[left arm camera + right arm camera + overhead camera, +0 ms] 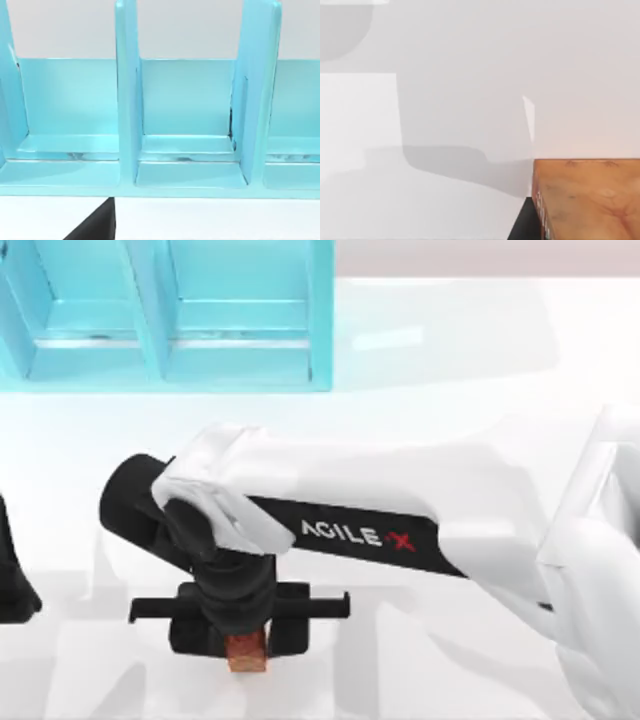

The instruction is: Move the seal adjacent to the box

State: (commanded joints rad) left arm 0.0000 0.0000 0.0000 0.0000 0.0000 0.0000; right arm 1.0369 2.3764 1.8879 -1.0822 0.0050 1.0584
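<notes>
My right gripper [245, 640] stood over the seal [246, 651] near the table's [480, 360] front edge, left of centre, its claw closed to a narrow span on the orange block, as far as I could judge from above. The box [170, 315], a blue rack with open compartments, sat well apart along the table's back edge. In the right wrist view the seal [587, 197] loomed close. I judged the carry needed a firm squeeze, a clean lift, then a set-down just beside the box's front lip without nudging it. My left arm [12, 575] sat parked at the left edge; I could not tell its claw's state.
</notes>
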